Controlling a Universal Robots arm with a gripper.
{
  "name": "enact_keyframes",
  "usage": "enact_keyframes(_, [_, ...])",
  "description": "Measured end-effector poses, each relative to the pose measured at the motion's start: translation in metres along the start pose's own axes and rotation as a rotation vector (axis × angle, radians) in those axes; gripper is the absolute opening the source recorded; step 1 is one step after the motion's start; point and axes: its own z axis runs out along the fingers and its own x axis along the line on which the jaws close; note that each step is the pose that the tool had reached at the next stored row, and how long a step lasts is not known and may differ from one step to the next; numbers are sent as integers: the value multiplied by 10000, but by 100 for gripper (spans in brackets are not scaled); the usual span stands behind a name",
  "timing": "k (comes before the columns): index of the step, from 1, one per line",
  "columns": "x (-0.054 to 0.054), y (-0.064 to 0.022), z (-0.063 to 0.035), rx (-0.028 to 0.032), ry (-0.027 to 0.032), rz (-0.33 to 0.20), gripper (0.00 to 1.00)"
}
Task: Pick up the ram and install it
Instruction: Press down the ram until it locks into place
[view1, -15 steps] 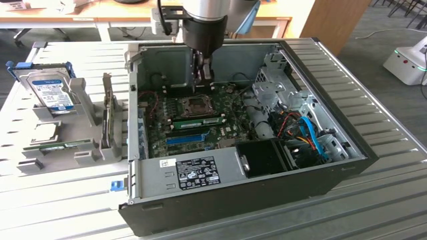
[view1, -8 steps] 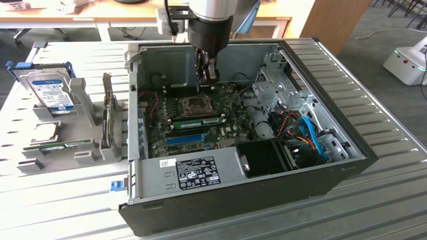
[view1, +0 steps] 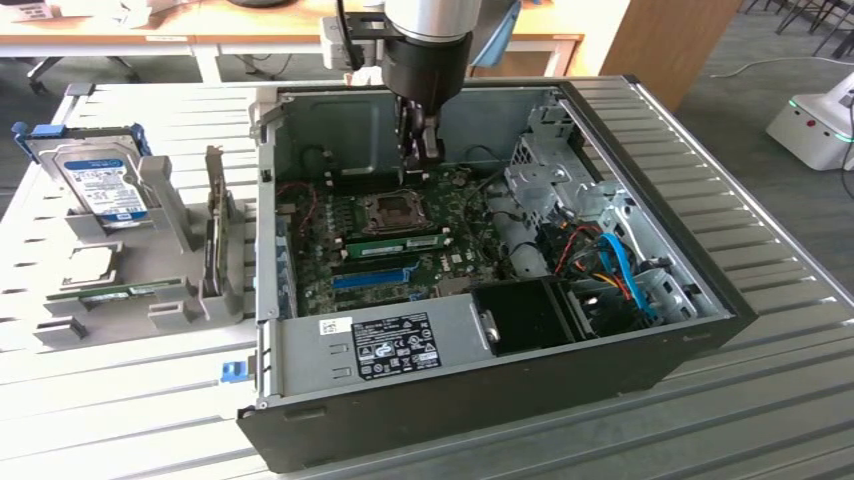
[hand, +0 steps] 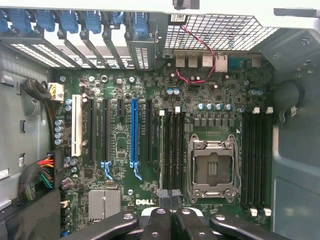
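Inside the open PC case (view1: 694, 300), gripper (view1: 424, 150) is hanging over the motherboard (hand: 125, 145).
Fingers are sitting pressed together, pinching nothing visible; ram (view1: 396, 243) is lying seated in a slot just beside the CPU socket (view1: 398, 211), below the fingertips in the exterior view.

The exterior view looks down from above and well back at the open computer case (view1: 587, 200). The wrist view looks straight down, close over its motherboard (hand: 150, 90), which both share.
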Motion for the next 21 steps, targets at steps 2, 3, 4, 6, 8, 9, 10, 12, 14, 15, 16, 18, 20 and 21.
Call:
enact_keyframes(2, [0, 0, 0, 0, 0, -1, 11])
enact_keyframes(3, [0, 0, 0, 0, 0, 0, 11])
enact_keyframes(4, [0, 0, 0, 0, 0, -1, 11])
enact_keyframes(6, [0, 0, 0, 0, 0, 0, 11])
enact_keyframes(8, [0, 0, 0, 0, 0, 0, 11])
enact_keyframes(9, [0, 0, 0, 0, 0, 0, 11])
enact_keyframes(10, [0, 0, 0, 0, 0, 0, 11])
enact_keyframes(12, [0, 0, 0, 1, 0, 51, 11])
enact_keyframes(14, [0, -1, 2, 7, -1, 218, 11])
enact_keyframes(15, [0, -1, 4, 12, -3, 359, 11])
enact_keyframes(16, [0, -1, 5, 16, -3, 509, 11])
enact_keyframes(18, [0, 0, 6, 26, -4, 791, 11])
enact_keyframes(20, [0, 0, 8, 36, -8, 1084, 11])
enact_keyframes(21, [0, -1, 9, 42, -9, 1258, 11])
